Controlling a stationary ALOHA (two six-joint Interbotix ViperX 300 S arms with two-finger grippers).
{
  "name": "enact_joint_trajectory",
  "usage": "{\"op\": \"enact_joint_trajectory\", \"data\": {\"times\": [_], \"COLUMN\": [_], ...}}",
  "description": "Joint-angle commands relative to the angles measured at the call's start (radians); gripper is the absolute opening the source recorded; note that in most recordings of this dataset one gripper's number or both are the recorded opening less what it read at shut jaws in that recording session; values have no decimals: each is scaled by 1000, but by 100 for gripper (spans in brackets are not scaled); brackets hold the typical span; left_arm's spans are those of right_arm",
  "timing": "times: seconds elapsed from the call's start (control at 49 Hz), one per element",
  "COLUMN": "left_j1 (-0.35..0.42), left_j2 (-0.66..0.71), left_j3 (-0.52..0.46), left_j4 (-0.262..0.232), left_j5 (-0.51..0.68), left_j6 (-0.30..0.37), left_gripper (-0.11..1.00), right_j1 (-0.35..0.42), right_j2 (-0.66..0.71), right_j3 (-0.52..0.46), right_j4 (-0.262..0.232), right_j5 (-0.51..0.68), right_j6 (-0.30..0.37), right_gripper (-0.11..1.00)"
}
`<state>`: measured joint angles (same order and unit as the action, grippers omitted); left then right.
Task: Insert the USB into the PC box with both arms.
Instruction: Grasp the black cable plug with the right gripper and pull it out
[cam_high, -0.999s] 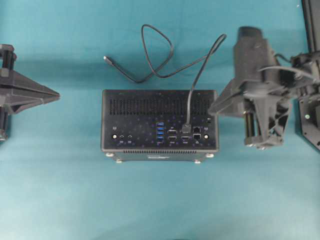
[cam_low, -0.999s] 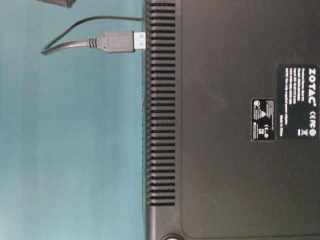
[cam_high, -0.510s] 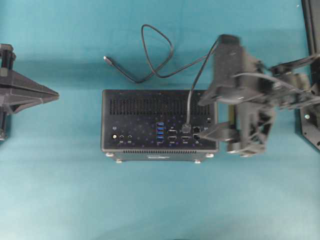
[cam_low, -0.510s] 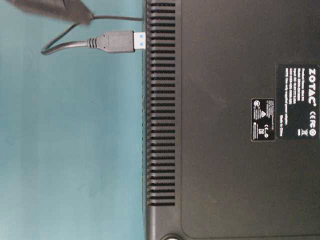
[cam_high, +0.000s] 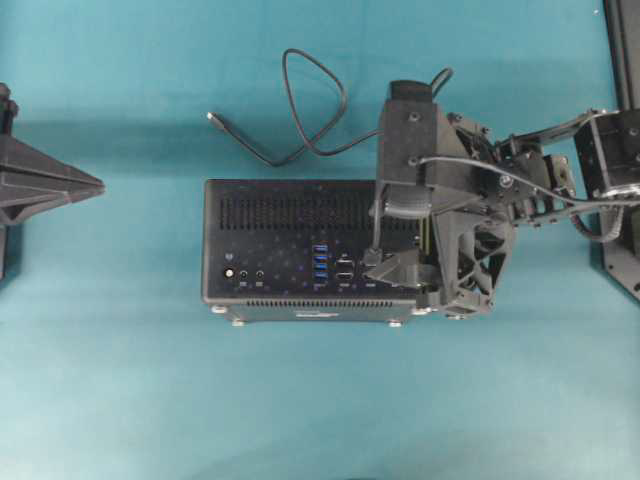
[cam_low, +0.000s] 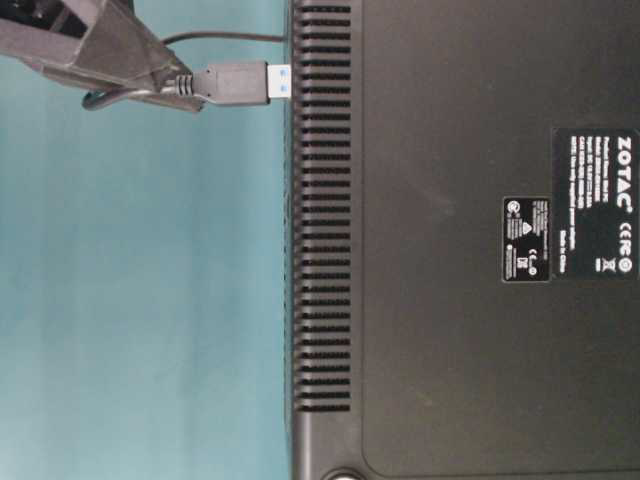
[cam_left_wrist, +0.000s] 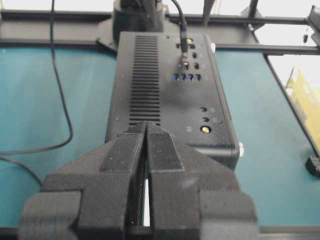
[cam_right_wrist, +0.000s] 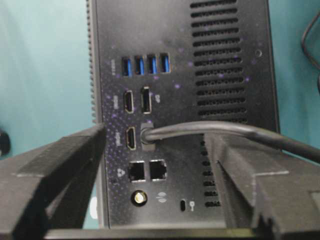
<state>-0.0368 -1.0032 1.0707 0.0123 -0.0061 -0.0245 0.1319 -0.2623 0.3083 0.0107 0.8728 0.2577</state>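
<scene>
Two spread fingers of the right gripper (cam_right_wrist: 155, 185) flank the USB (cam_right_wrist: 146, 134), holding nothing; the plug stands upright in the PC box (cam_high: 270, 215), so seating it likely means pressing along that axis; the left gripper (cam_high: 98, 186), shut and empty, waits well apart.

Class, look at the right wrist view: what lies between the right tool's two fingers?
The USB and the first stretch of its cable, against the PC box. The right tool stands open around them.
</scene>
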Motion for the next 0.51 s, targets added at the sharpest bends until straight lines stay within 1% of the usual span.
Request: {"op": "enact_joint_trajectory", "data": {"times": [0.0,0.082,0.489], "left_j1": [-2,-2,-9], "left_j2": [-2,-3,-5], "left_j3": [-11,-12,-21], "left_j4": [2,2,2], "left_j5": [-5,-5,-5], "left_j6": [0,0,0], "left_gripper": [0,0,0], "right_j1": [3,2,3], "right_j2": [-8,-5,26], "right_j3": [-25,-25,-31], "right_j4": [0,-2,5], "right_j5": [-3,0,2], "right_j6": [12,12,14], "right_gripper": [77,75,74]}}
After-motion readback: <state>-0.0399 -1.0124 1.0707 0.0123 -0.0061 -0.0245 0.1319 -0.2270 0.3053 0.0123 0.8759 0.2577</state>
